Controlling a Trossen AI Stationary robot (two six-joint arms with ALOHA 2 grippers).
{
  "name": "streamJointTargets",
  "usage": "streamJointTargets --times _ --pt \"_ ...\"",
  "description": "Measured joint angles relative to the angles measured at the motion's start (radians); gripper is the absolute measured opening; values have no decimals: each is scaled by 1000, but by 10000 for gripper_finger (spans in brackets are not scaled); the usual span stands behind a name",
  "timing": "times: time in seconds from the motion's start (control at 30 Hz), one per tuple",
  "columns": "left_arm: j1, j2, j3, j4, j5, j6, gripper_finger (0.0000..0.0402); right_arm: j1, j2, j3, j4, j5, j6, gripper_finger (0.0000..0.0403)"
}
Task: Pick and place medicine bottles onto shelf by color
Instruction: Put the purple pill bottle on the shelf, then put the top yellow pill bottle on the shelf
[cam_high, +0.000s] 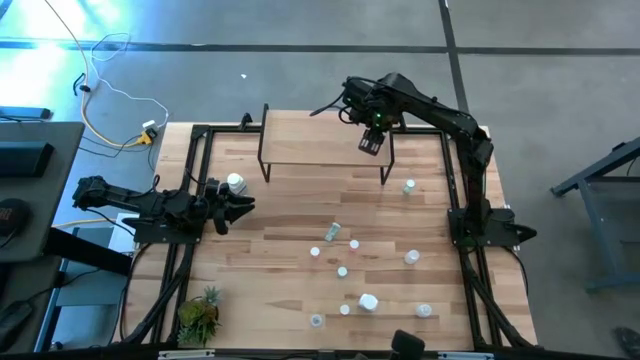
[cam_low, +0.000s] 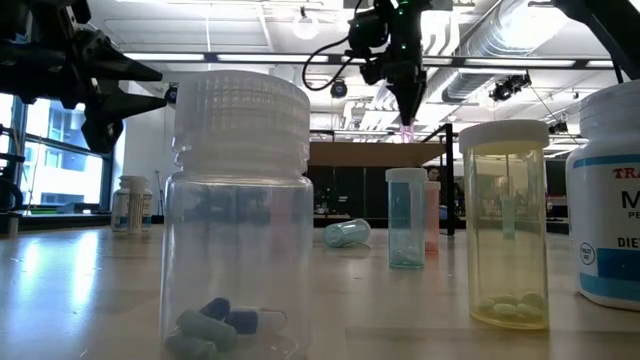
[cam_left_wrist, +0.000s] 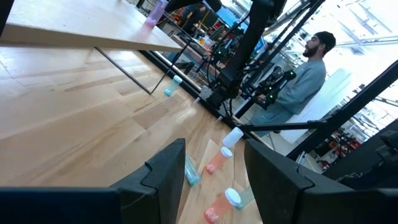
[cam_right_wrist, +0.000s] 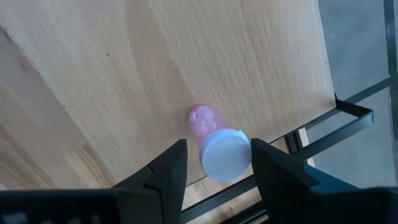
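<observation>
We are working over the table (cam_high: 300, 210), placing a pink vial (cam_right_wrist: 211, 140) on the shelf (cam_high: 310, 140) near its right end; our right gripper (cam_high: 371, 143) is hovering above it, jaws parted either side of its white cap, seemingly releasing; next we judge a straight lift clear; our left gripper (cam_high: 235, 205) is waiting at the table's left, jaws apart, empty.

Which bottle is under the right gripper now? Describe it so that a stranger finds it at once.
Look at the shelf, the low light-wood board at the far side of the table. Near its right end, below the right gripper, stands a small pink bottle with a white cap. It is the only bottle seen on the shelf; the others are down on the tabletop.
</observation>
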Motion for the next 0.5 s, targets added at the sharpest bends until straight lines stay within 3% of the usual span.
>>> streamJointTargets --times 0.5 --pt "0 0 0 2 -17 -39 213 -23 0 150 22 -15 36 168"
